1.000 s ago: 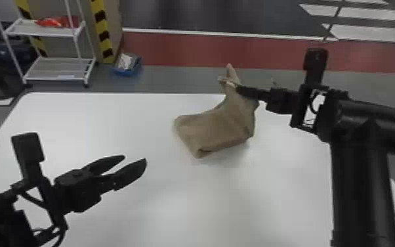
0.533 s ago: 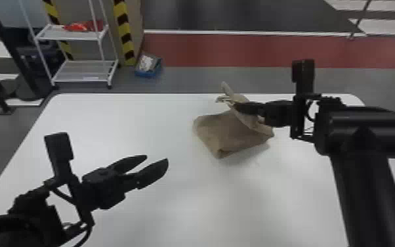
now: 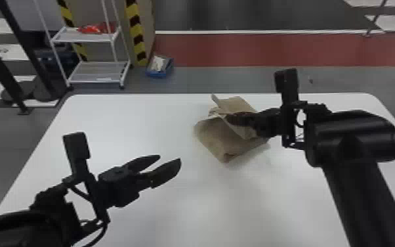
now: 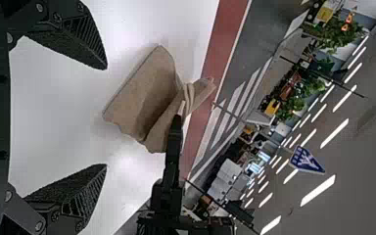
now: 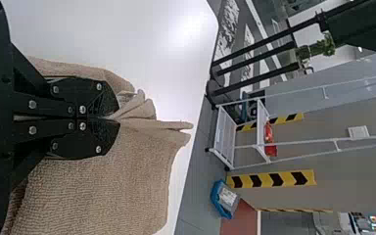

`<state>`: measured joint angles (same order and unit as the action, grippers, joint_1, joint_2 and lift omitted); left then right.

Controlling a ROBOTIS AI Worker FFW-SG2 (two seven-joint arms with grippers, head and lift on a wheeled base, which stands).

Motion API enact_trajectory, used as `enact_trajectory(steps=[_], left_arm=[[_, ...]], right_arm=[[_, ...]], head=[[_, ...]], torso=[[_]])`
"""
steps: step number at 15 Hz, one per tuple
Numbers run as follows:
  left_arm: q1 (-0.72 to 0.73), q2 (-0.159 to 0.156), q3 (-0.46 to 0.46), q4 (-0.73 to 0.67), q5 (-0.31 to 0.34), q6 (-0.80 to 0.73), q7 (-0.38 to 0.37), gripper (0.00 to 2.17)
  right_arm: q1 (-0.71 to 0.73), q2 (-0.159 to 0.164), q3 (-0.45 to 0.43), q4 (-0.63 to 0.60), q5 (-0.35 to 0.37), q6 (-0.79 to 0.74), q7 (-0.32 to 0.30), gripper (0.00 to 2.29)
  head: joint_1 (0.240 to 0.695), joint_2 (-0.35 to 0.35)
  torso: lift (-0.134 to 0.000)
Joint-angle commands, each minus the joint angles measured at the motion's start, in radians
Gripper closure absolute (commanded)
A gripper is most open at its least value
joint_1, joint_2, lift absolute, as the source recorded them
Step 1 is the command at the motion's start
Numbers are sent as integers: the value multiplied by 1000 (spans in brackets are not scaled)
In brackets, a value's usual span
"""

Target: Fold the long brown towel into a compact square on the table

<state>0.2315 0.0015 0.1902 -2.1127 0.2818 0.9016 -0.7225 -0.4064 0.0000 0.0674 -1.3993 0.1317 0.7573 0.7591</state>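
Brown towel [image 3: 218, 139], near centre, part-folded on desk [image 3: 114, 121]; my right fingers [image 3: 239, 119] clamp its raised layer. Flattening, squaring remain, I judge. Left fingers [image 3: 168, 171] apart, lower left.

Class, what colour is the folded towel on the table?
The towel is plain light brown, best seen in the right wrist view.

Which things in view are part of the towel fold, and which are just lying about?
Job:
- brown towel
- table
- right gripper, shut on towel
- left gripper, open

Lying about:
- wire rack
- red item on its shelf
- blue bin
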Motion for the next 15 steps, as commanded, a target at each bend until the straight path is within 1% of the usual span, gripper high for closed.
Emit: enact_trajectory(steps=[1, 3, 5, 9, 10, 11, 12, 14, 15], left_arm=[[0, -4, 2, -1, 0, 0, 0, 198], [0, -4, 2, -3, 3, 0, 0, 198], [2, -4, 2, -4, 5, 3, 0, 198], [6, -4, 6, -9, 8, 3, 0, 198], [5, -4, 6, -9, 8, 3, 0, 198], [2, -4, 5, -7, 8, 3, 0, 198], [-1, -4, 3, -4, 8, 0, 0, 198], [-9, -4, -2, 0, 7, 0, 2, 198], [-15, -4, -2, 3, 7, 3, 2, 198]], right_arm=[[17, 1, 68, 10, 5, -6, 9, 1426], [43, 1, 114, 6, 12, -3, 28, 1426], [63, 1, 140, -4, 14, 6, 57, 1423], [106, 1, 161, -87, 11, 101, 146, 1399], [116, 1, 160, -107, 6, 116, 174, 1045], [129, 1, 155, -129, -7, 135, 181, 269], [138, 1, 138, -139, -18, 135, 183, -2], [144, 1, 98, -147, -75, 119, 212, -2], [156, 1, 78, -158, -104, 98, 213, 16]], head=[[695, 51], [695, 81], [695, 102], [695, 143], [695, 149], [695, 161], [695, 166], [695, 167], [695, 166]], torso=[[-124], [-124], [-124], [-124], [-124], [-124], [-124], [-124], [-124]])
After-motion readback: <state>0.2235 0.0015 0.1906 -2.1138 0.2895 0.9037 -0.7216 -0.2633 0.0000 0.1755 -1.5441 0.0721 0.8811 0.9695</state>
